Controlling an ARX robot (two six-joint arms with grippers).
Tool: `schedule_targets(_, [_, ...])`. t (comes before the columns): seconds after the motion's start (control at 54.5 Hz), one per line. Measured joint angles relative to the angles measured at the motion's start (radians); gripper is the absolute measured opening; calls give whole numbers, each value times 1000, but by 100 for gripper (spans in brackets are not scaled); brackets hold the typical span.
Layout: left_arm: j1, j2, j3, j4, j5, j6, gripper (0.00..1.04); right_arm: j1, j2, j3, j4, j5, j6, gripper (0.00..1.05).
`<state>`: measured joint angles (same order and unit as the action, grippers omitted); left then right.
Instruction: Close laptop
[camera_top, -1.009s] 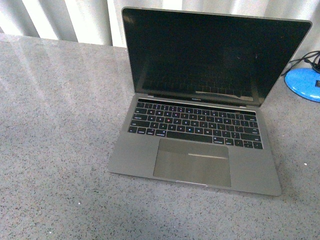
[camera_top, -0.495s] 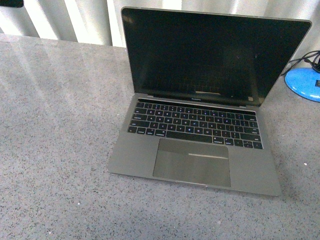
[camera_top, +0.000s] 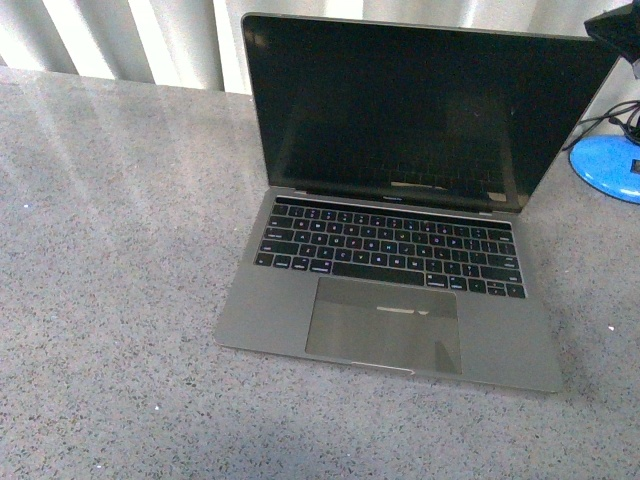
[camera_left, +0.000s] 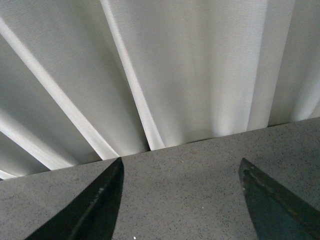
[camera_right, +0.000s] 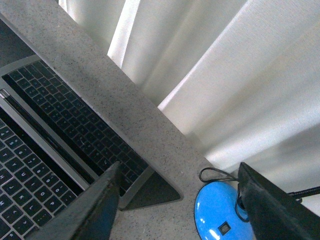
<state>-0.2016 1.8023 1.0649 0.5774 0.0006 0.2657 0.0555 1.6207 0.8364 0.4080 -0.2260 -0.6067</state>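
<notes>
Front view: laptop (camera_top: 395, 240) wide open on the counter (camera_top: 110, 300), left fingers (camera_left: 95, 210) and right fingers (camera_right: 272, 210) spread empty; an off-centre closing push could skid it sideways.

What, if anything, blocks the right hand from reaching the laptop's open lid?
Probably nothing, so yes: the right hand hangs open by the upper right corner of the laptop lid, with nothing seen between them.

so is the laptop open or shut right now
Open. The laptop has its screen standing up behind the base, with the keyboard and trackpad uncovered.
</notes>
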Motion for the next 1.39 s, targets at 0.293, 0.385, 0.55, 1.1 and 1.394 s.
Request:
schedule_targets(0.293, [-84,87,193,-101,92,76,5,19,51,102,-72,-24,-80,1])
schedule_targets(0.385, [-119,103,203,-132,116,104,4,16,66,118,-88,-47,-93,1])
schedule_targets(0.55, [-148,134,203,-182,158,130,4,11,87,131,-95,-65,-116,1])
schedule_targets(1.1, [-173,221,282,-239,204,179,4,-1,116,156,-108,-99,-130,1])
schedule_targets(1.394, [-172,223,282,-263,216,198,4,-2,123,146,-106,-109,-129,1])
